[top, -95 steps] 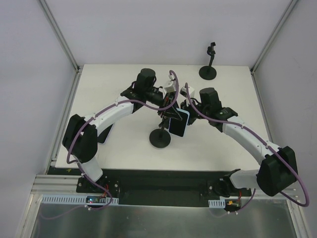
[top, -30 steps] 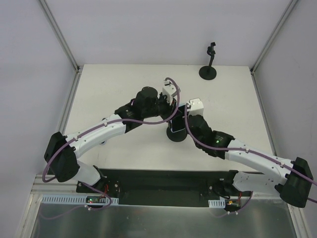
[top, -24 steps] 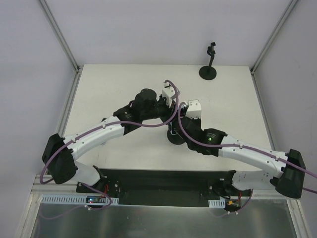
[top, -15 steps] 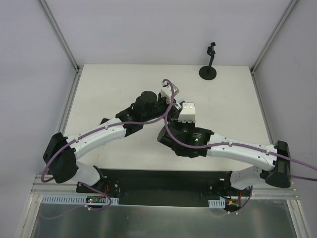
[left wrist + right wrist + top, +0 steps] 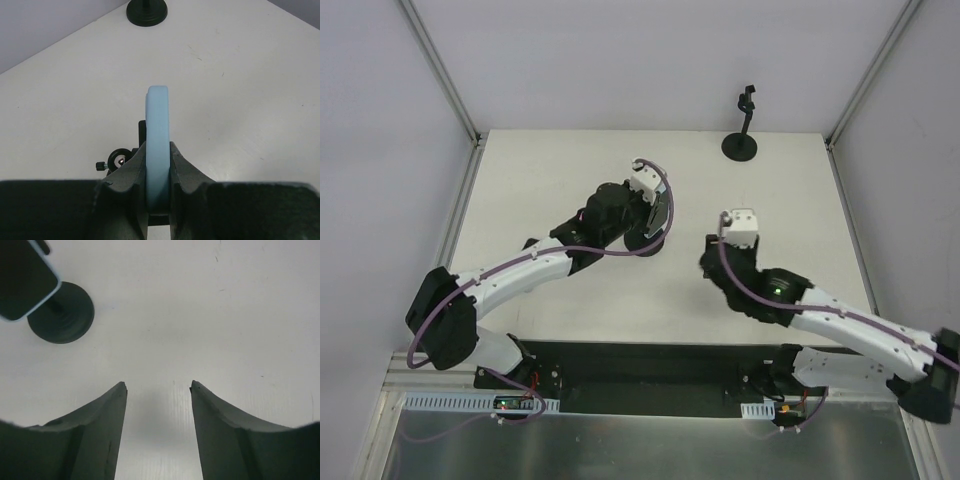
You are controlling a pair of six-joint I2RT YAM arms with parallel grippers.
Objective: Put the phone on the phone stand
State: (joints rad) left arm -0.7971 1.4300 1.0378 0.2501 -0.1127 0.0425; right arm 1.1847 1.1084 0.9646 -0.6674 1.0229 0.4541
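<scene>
Seen from above, 2 robot arms reach over a white table from its near edge. The left gripper sits close to the table's middle, its jaws narrow and clamped on the 2 flat faces of a light blue phone. The left wrist camera sees the phone edge-on and upright, pointing toward 12 o'clock. Under the phone stands the phone stand, with a round black base and a short stem rising toward the phone. A small silver knob on it shows just at 9 o'clock of the clamped phone. Whether the phone is seated in the stand's cradle cannot be told. The right gripper hangs over bare table at about 4 o'clock from the phone, apart from it. Its jaws are parted and hold nothing, and its dark fingers frame only white surface. In its wrist view the phone's dark screen and the stand's base lie at 10 o'clock. A second stand, black and empty, is at the table's far edge at 1 o'clock, well apart from both grippers
</scene>
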